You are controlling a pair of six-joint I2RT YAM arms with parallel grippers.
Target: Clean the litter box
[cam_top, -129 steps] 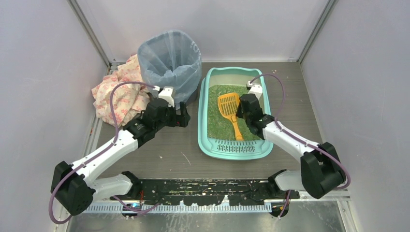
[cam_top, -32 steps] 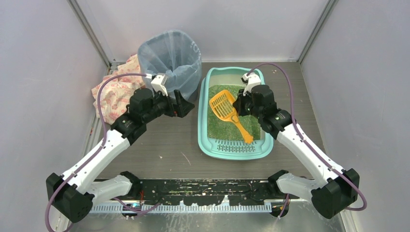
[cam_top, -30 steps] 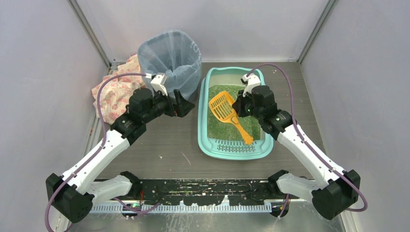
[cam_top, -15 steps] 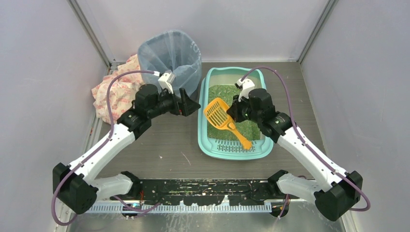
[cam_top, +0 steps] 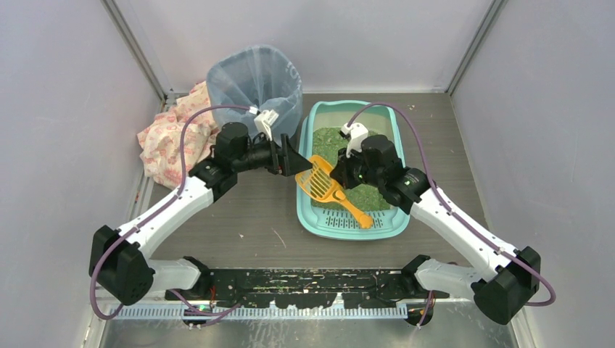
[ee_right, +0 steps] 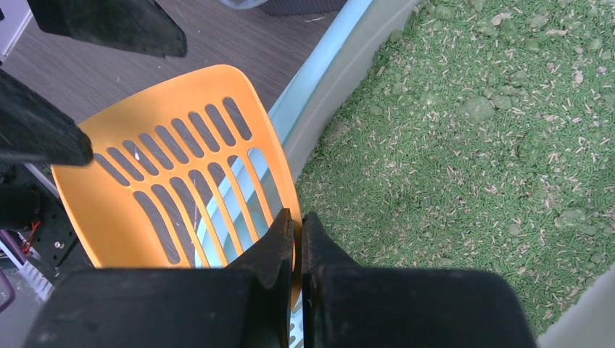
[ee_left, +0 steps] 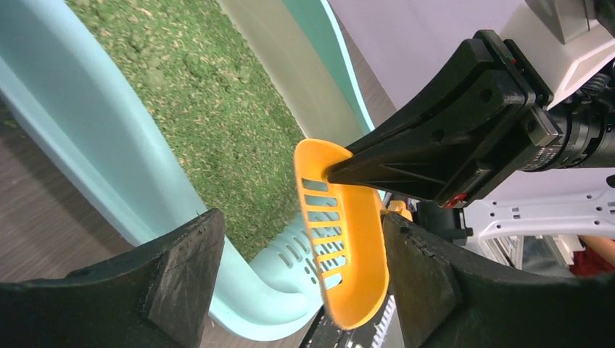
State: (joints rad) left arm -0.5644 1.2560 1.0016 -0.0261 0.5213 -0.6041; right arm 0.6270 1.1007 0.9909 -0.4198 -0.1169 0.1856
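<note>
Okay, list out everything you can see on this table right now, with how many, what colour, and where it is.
litter box: one, teal, right of centre on the table
litter: green granules, inside the litter box
scoop: one, orange, slotted, head over the litter box's left rim
bin: one, blue-grey, bag-lined, far left of the litter box
cloth: one, cream with pink print, bunched left of the bin
table: one, dark grey-brown, under everything
left gripper: black, open, beside the scoop head
right gripper: black, shut on the scoop, over the litter
</note>
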